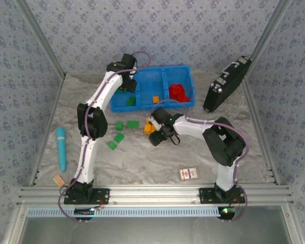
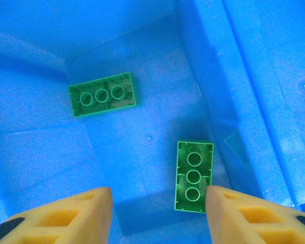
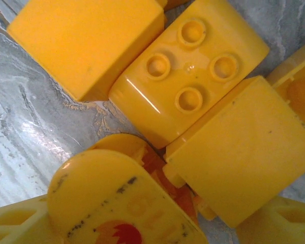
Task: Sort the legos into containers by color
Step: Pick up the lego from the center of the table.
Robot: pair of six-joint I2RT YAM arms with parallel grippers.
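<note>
The left tool (image 2: 158, 197) is hanging over the left compartment of the blue tray (image 1: 177, 75), its fingers standing apart and holding nothing. Under it two green pieces are lying flat on the compartment floor with the hollow side up: the near green brick (image 2: 194, 175) just beside the right finger, and the far green brick (image 2: 102, 94) deeper in the compartment. The right tool (image 3: 165, 96) is sitting low over the table (image 1: 157, 157), its fingers standing wide open around the rounded yellow piece. They are not clamping it yet. An orange-yellow brick is lying just beside this piece.

Going outward, the middle compartment is holding a single orange brick (image 1: 155, 99) and the right compartment is holding the red heap (image 1: 179, 91), so the red colour is looking finished to me. Four loose green bricks (image 1: 119, 136) are lying on the table between the two arms, and the orange-yellow cluster (image 1: 148, 128) is waiting at the right tool. In my judgement the sorting is somewhere near the middle: red seems done, green is partly done, and orange-yellow is only beginning.
</note>
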